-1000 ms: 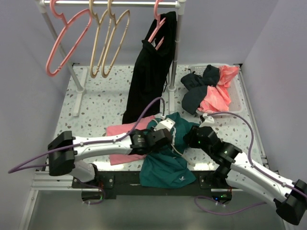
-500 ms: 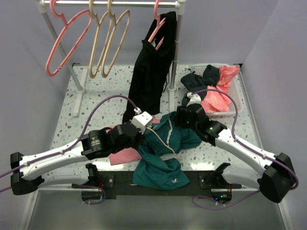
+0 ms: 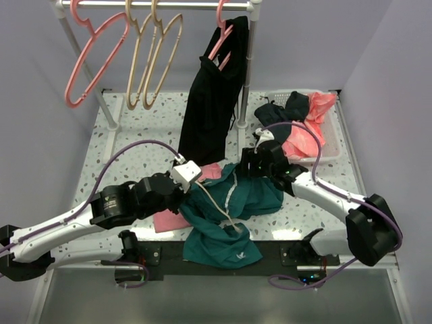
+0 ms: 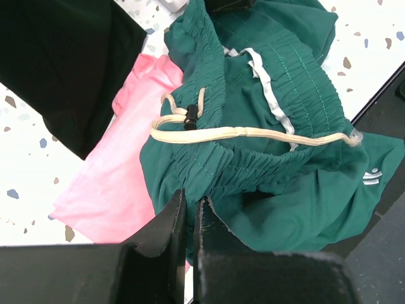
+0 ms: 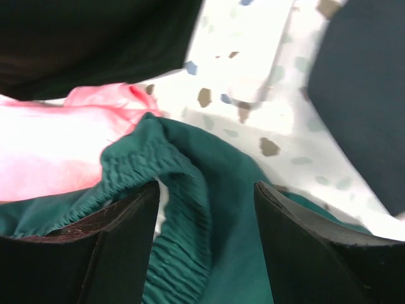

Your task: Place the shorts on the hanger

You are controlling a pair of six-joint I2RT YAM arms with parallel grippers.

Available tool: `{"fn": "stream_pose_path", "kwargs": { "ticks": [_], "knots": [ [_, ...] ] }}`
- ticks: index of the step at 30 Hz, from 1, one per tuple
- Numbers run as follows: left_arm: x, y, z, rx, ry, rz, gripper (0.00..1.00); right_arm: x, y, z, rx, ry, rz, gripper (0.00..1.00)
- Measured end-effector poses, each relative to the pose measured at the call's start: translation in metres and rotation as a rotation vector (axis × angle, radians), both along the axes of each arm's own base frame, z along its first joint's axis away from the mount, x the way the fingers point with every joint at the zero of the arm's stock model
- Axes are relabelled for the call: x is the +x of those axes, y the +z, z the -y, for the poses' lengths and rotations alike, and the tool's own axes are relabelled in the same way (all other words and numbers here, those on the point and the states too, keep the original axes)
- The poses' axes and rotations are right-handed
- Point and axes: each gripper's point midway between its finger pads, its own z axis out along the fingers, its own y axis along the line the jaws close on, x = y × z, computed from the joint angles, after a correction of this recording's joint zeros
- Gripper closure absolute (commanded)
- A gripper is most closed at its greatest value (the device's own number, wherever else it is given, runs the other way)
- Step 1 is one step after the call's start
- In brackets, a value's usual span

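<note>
Firstly, in the top external view, the dark teal-green soft fabric shorts [image 3: 253, 196] lie crumpled on the speckled white table [image 3: 135, 142] at its near edge, between the two arms, and one part hangs over the dark front edge; under their left side lies a flat pink cloth [image 3: 165, 220]. The left gripper [image 3: 191, 196] is at the left end of the shorts and the right gripper [image 3: 244, 165] is at their far right end. The thin tan hanger [image 3: 128, 84], one of two alike, hangs by its curved hook on the metal rail [image 3: 189, 4] at the back left, well apart from the shorts; a pink hanger [image 3: 71, 98] hangs to its left and a long black garment [image 3: 212, 101] to its right. A white tray [image 3: 334, 145] with dark and coral clothes stands at the right.

Next, in the left wrist view, the left gripper [image 4: 191, 199] has its fingers pressed nearly together and pinches a fold of the shorts [image 4: 285, 126] at the gathered waistband; the white drawstring [image 4: 253, 132] lies across the waistband; the pink cloth [image 4: 114, 177] and the black garment [image 4: 63, 63] are to the left.

Finally, in the right wrist view, the right gripper [image 5: 207, 190] has its fingers standing wide apart; the gathered edge of the shorts [image 5: 215, 209] lies between them and is not squeezed; the pink cloth [image 5: 50, 145] touches this edge at the left.
</note>
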Motion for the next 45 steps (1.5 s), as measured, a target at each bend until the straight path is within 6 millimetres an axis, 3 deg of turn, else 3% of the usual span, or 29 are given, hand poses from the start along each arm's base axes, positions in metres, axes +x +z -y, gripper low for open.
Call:
{"fn": "stream_pose_path", "kwargs": {
  "ticks": [3,4,7,8,10,12,14,17,19,21,22,24,26,30,32,33,34,35,36,40,43,45],
  "knots": [
    [0.000,-0.001,-0.001,0.009,-0.004,0.001,1.00,0.004,-0.010,-0.013,0.027,0.041,-0.014,0.56],
    [0.000,-0.001,-0.001,0.012,-0.006,0.005,1.00,0.004,-0.017,-0.015,0.022,0.046,-0.026,0.70],
    [0.001,0.001,-0.002,0.015,-0.006,0.018,1.00,0.003,-0.035,-0.018,0.006,0.052,-0.079,0.88],
    [0.002,0.003,-0.003,0.014,-0.003,0.025,1.00,0.003,-0.035,-0.017,-0.001,0.045,-0.088,0.97],
    [0.006,0.007,-0.006,0.012,0.015,0.043,1.00,0.006,-0.023,-0.011,-0.028,0.017,-0.085,1.00],
    [0.010,0.016,-0.008,-0.002,0.032,0.073,1.00,0.017,0.012,-0.002,-0.061,-0.041,-0.044,1.00],
    [0.014,0.028,-0.008,-0.037,0.046,0.109,1.00,0.030,0.072,0.007,-0.061,-0.104,0.057,1.00],
    [0.021,0.051,-0.004,-0.127,0.063,0.171,1.00,0.034,0.187,0.026,-0.002,-0.187,0.250,1.00],
    [0.025,0.067,0.006,-0.198,0.064,0.201,1.00,0.021,0.252,0.044,0.055,-0.229,0.360,1.00],
    [0.029,0.080,0.020,-0.268,0.054,0.214,1.00,0.003,0.287,0.060,0.092,-0.252,0.416,1.00],
    [0.032,0.083,0.029,-0.292,0.044,0.212,1.00,-0.007,0.294,0.068,0.099,-0.259,0.426,1.00],
    [0.038,0.080,0.046,-0.329,0.025,0.183,1.00,-0.026,0.293,0.084,0.084,-0.275,0.413,1.00],
    [0.047,0.064,0.063,-0.359,0.000,0.124,1.00,-0.041,0.280,0.095,0.064,-0.281,0.382,1.00],
    [0.064,0.000,0.077,-0.430,-0.016,-0.107,1.00,-0.059,0.231,0.108,-0.015,-0.284,0.269,1.00],
    [0.065,-0.034,0.078,-0.453,-0.013,-0.243,0.86,-0.064,0.208,0.111,-0.061,-0.282,0.207,1.00],
    [0.062,-0.047,0.080,-0.460,-0.021,-0.304,0.75,-0.065,0.199,0.111,-0.083,-0.280,0.179,1.00],
    [0.056,-0.056,0.083,-0.462,-0.040,-0.359,0.57,-0.065,0.190,0.111,-0.101,-0.279,0.156,1.00],
    [0.048,-0.063,0.087,-0.465,-0.059,-0.412,0.49,-0.064,0.182,0.111,-0.121,-0.279,0.133,1.00],
    [0.044,-0.067,0.088,-0.463,-0.080,-0.433,0.43,-0.063,0.176,0.110,-0.139,-0.278,0.113,1.00],
    [0.023,-0.066,0.085,-0.461,-0.121,-0.498,0.39,-0.055,0.164,0.109,-0.182,-0.287,0.081,1.00],
    [0.012,-0.051,0.076,-0.408,-0.120,-0.457,0.38,-0.052,0.161,0.108,-0.195,-0.292,0.075,1.00],
    [-0.002,-0.031,0.083,-0.375,-0.143,-0.416,0.43,-0.050,0.161,0.108,-0.200,-0.296,0.075,1.00]
  ]
}}
